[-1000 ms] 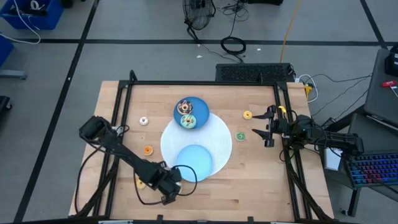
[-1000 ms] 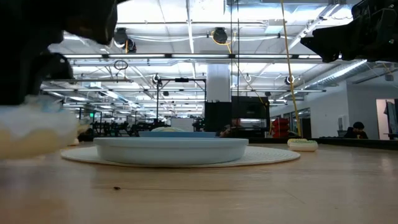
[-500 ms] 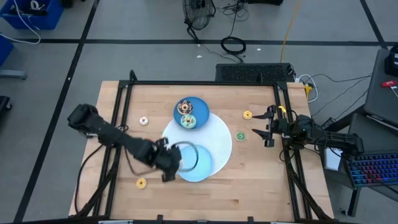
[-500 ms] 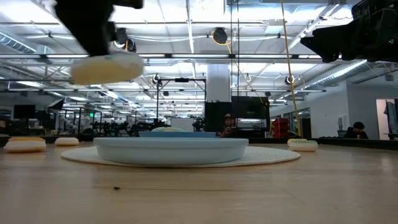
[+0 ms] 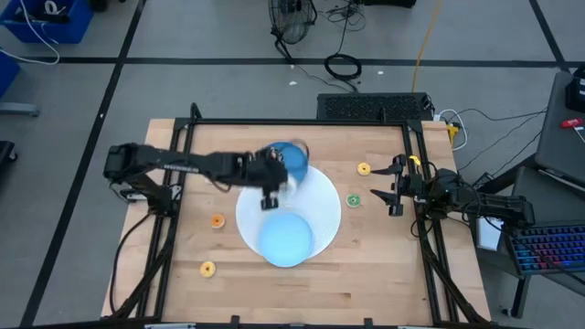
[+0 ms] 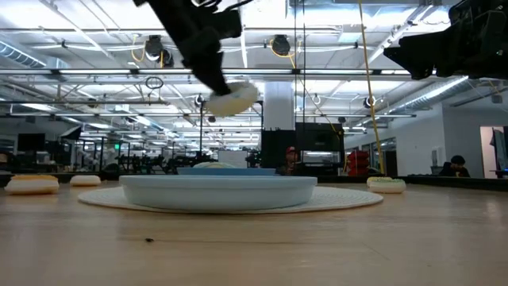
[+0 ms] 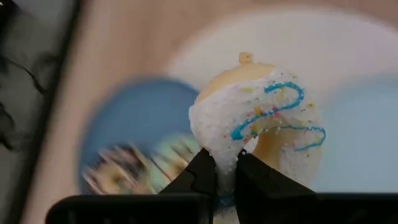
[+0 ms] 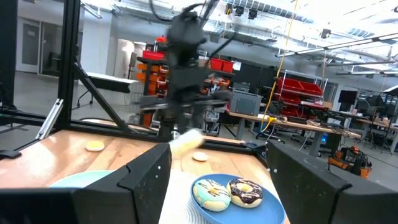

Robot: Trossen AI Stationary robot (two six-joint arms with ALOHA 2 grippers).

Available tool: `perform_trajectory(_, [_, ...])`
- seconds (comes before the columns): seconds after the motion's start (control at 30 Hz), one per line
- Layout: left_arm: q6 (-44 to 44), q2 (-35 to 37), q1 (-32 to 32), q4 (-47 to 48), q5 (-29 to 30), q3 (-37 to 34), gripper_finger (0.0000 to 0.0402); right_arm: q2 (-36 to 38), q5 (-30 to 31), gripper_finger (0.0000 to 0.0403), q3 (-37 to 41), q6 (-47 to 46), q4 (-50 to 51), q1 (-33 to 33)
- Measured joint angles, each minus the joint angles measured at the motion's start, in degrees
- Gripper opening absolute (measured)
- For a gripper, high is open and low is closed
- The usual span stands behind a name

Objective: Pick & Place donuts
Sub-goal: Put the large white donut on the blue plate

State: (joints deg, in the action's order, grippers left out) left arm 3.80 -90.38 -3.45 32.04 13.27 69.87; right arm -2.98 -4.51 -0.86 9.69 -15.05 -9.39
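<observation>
The left gripper [image 7: 225, 177] is clamped on the white-frosted donut [image 7: 261, 134] (blue squiggle icing), held in the air above the small blue plate [image 5: 294, 157]; the right gripper [image 5: 391, 190] waits with fingers apart at the table's right edge.

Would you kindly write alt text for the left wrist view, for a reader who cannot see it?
The left gripper pinches the edge of a white-frosted donut with blue squiggles, held above the table. Below, blurred, lie a small blue plate with two donuts and a white mat.
</observation>
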Motion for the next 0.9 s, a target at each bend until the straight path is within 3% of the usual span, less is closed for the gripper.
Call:
perform_trajectory(0.13, [4.89,0.01,-5.87,-7.56,-2.42,0.09,0.0013,0.0,-0.02,0.0249,0.0,0.0,0.02,0.0])
perform_trajectory(0.3, [3.44,-1.0,-11.43,-7.62,-2.86,3.04,0.0017,0.0,-0.01,0.0249,0.0,0.0,0.04,0.0])
perform_trajectory(0.43, [-0.11,-5.17,-14.55,-1.1,-2.68,10.73,0.0029,0.0,0.0,0.0249,0.0,0.0,0.03,0.01])
perform_trajectory(0.67, [-2.39,-18.11,-15.95,11.51,-3.41,27.96,0.0013,0.01,-0.01,0.0249,0.0,0.0,0.06,0.01])
perform_trajectory(0.9, [-2.62,-25.84,-15.77,17.04,-4.47,31.58,0.0024,0.02,0.0,0.0249,0.0,0.0,0.01,0.02])
